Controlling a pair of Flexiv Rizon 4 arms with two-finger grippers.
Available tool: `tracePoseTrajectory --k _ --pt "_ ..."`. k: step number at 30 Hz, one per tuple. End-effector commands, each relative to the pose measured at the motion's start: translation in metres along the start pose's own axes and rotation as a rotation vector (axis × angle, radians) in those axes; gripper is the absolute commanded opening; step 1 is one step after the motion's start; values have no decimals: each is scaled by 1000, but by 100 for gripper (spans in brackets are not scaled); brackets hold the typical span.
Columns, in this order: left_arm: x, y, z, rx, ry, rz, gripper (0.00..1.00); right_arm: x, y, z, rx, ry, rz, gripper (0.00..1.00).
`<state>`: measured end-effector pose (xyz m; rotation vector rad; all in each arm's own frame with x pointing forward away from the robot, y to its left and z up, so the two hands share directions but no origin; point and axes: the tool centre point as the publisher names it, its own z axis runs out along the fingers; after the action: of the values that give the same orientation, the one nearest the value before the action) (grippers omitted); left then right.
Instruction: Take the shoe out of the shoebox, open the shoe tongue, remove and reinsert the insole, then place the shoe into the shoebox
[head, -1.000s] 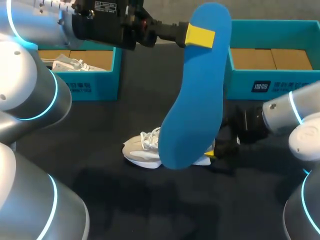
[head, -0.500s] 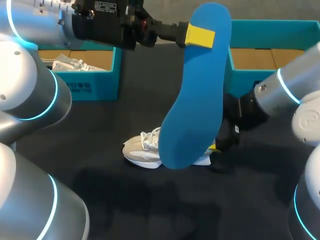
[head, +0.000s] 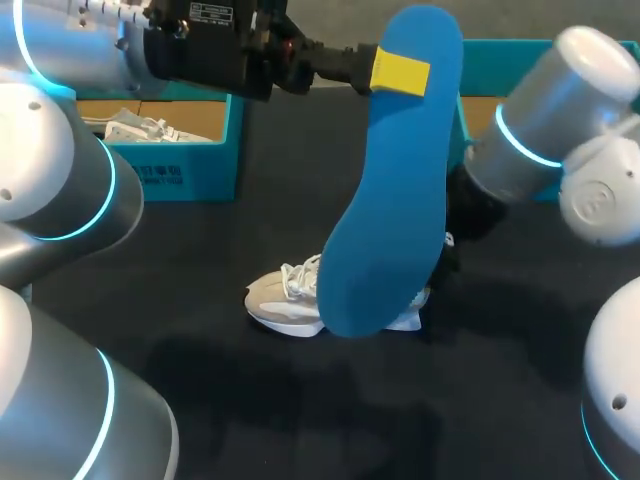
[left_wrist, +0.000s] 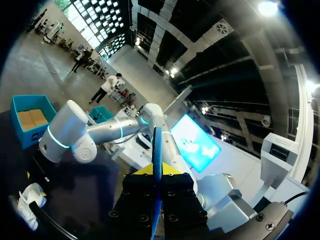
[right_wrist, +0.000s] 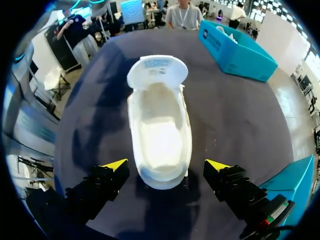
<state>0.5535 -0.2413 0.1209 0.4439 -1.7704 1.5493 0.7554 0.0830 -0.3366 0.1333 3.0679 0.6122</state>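
Left end effector (head: 400, 72) clamps the blue insole (head: 385, 200) high above the bench (head: 200, 400). Biggest risk, I judge: the long insole knocks my right arm (head: 530, 130) beside it; smaller, it slips from the pinch. Right end effector (right_wrist: 167, 167) hangs wide open over the shoe (right_wrist: 159, 135) on the bench, heel between its 2 fingers, untouched.

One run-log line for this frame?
left claw: shut on insole, aloft | right claw: open, flanking shoe heel | shoe: on table, tongue open
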Motion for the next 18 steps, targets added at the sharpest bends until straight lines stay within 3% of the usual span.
tracePoseTrajectory --k 1,7,18 --pt "0 2 0 3 -1 -1 0 -10 7 10 361 8 -1 100" --pt "0 2 0 3 -1 -1 0 -19 7 11 418 24 5 100" --pt "0 2 0 3 -1 -1 0 -15 10 10 484 27 28 100"
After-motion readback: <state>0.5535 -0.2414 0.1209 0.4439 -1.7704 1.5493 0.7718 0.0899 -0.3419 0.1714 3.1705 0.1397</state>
